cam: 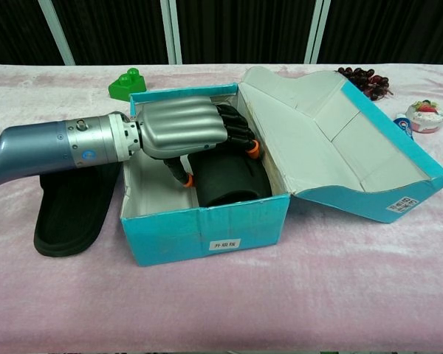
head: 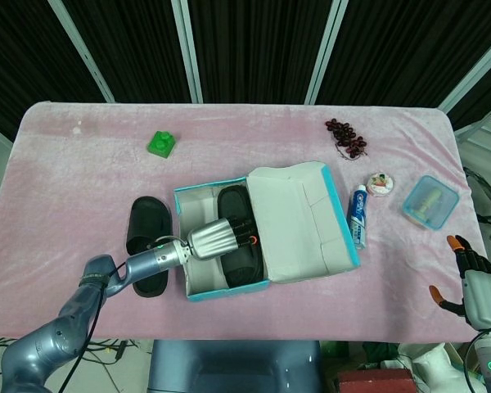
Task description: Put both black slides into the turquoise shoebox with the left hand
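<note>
One black slide lies inside the open turquoise shoebox, along its right side. My left hand reaches into the box from the left. Its fingers lie over the slide's strap and its thumb presses the slide's near side. The second black slide rests flat on the pink cloth just left of the box, partly under my left forearm. My right hand hangs off the table's right front corner, fingers apart and holding nothing.
The box lid lies flung open to the right. A green brick sits behind the box. Grapes, a toothpaste tube, a small round tin and a blue container stand at the right.
</note>
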Controlling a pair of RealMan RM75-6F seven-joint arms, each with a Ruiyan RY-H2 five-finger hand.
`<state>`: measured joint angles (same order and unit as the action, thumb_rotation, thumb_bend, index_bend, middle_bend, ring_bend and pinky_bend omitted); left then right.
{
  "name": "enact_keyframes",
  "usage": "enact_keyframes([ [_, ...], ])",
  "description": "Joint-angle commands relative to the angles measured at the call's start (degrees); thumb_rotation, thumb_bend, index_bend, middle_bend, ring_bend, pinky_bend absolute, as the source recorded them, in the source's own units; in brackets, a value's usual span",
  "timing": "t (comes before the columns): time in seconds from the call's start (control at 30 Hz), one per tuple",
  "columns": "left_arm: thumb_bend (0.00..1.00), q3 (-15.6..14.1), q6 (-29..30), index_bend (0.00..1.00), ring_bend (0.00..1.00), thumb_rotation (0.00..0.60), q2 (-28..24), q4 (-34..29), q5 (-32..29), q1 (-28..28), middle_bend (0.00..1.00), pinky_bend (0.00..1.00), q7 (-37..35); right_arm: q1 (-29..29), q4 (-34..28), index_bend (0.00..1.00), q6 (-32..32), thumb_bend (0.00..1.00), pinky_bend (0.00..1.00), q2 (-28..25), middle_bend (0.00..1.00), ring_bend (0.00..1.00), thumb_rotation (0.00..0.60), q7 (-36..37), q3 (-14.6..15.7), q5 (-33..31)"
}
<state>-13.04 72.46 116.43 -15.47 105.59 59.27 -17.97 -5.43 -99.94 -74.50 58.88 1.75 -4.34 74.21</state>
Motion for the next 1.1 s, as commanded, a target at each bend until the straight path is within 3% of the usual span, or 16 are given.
enact_keyframes([
  [0.03, 0.17, 0.1, -0.1, 0.24, 0.18, 0.6, 0.0, -0.1, -0.1, 0.0, 0.26, 0.42, 0.3, 0.0, 0.0, 0.0, 0.0, 0.21, 0.15, 0.0, 0.04, 0.13, 0.6, 0.0, 0.0, 0.0],
  [0.37, 0.11, 1.1, 0.1, 0.17, 0.16, 0.6, -0.1, -0.5, -1.0, 0.1, 0.17, 0.35, 1.9, 0.0, -0.2, 0.0, -0.1, 0.21, 0.15, 0.0, 0.04, 0.13, 0.6, -0.6, -0.1, -0.4],
  [1.1, 0.02, 1.7, 1.4, 0.15, 0.12, 0.6, -3.1, -4.7, -1.2, 0.7, 0.16, 0.33, 1.1, -0.2, -0.2, 0.0, 0.1, 0.21, 0.15, 0.1, 0.05, 0.13, 0.6, -0.9, -0.1, -0.7],
])
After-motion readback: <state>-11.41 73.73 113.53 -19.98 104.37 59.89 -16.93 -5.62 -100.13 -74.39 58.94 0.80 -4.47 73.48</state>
